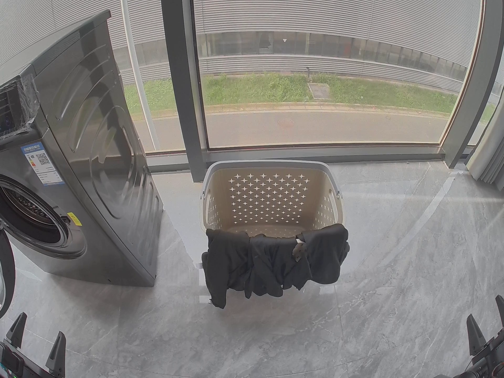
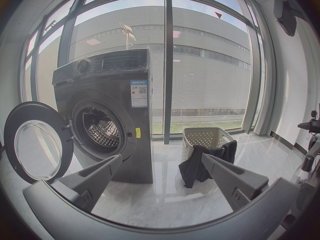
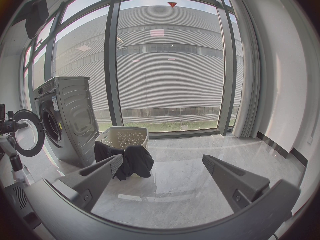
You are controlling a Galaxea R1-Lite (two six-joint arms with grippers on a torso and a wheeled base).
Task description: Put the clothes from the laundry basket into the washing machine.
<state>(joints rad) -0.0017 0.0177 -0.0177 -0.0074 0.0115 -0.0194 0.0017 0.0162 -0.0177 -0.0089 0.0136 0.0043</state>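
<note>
The washing machine [image 1: 79, 174] stands at the left of the head view, turned a little so that its round opening faces the lower left corner. Its door [image 2: 36, 144] is swung fully to the side, so the drum [image 2: 101, 130] is free to receive things. The laundry basket [image 1: 273, 195] sits on the floor [image 1: 399, 269] in the middle of the frame, close before the window [image 1: 325, 80]. It is near the machine's side wall but not touching it, which I think makes a short way for carrying cloth from one to the other.

The clothes [image 1: 273, 266], a dark bundle, do not lie down inside the basket. They hang across its near rim, partly inside and partly falling outside toward the floor. Draped like this they offer high folds on the side nearest the arms — probably easier to pinch than something flat on the bottom.

The left gripper [image 1: 41, 327] is low in the lower left corner and the right gripper [image 1: 484, 311] in the lower right corner, both well apart from the basket. On each, the fingers are spread wide with nothing between them. To my eye no garment has yet gone in and the first grasp is not yet begun. The hanging ends may catch on the rim or trail on the floor when lifted.
</note>
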